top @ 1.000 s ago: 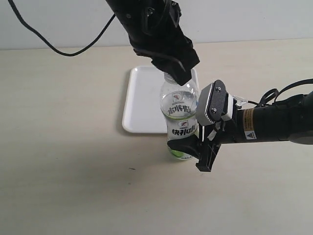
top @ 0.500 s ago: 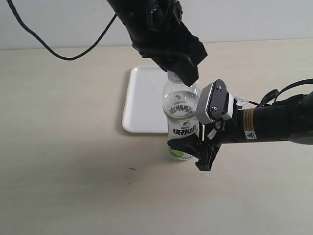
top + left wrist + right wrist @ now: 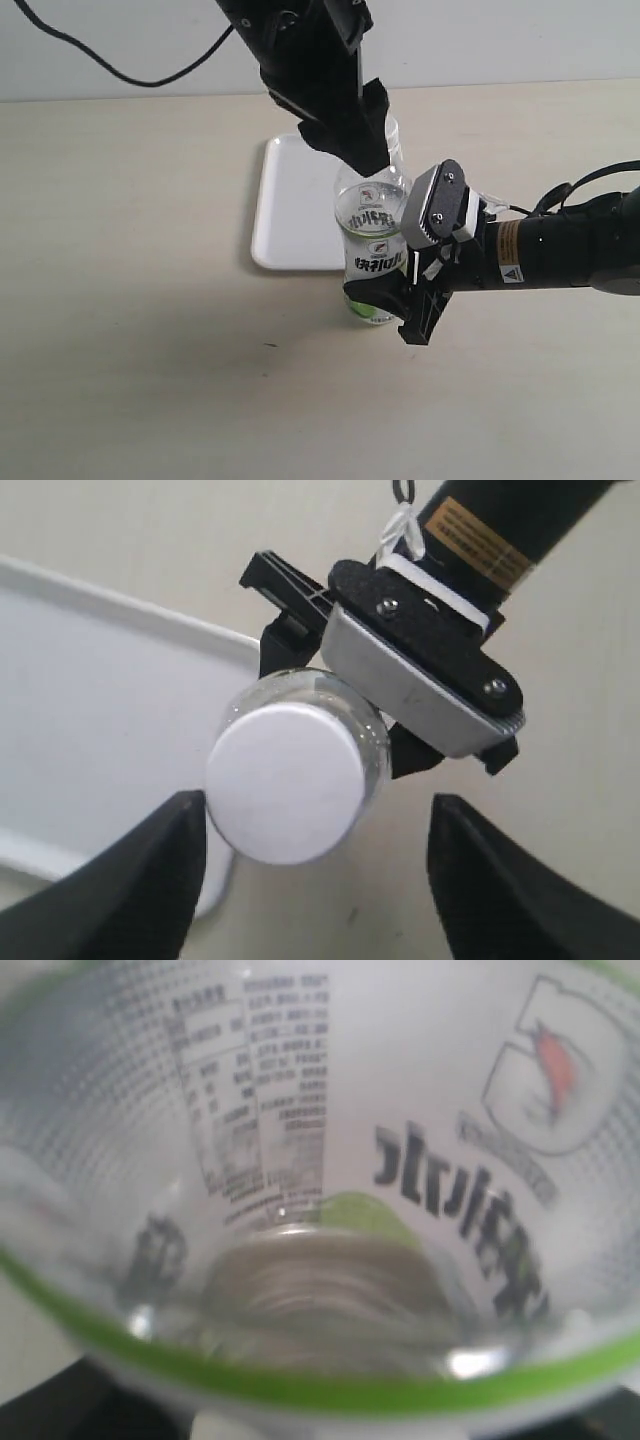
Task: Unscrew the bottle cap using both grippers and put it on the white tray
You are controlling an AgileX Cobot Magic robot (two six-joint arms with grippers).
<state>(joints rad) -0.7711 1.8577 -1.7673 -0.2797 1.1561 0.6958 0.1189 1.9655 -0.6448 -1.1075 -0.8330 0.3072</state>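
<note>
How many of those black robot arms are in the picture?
2. The left arm hangs above the bottle cap, jaws open; the right arm reaches in sideways, jaws clamped low on the bottle. No others in view.

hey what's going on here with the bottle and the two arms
Two robot arms are working on opening a bottle. The right gripper is clamped around its lower part, holding it upright on the table by the white tray. The left gripper hangs over the bottle cap with its fingers spread either side, not gripping it. The cap is on the neck, not yet off.
</note>
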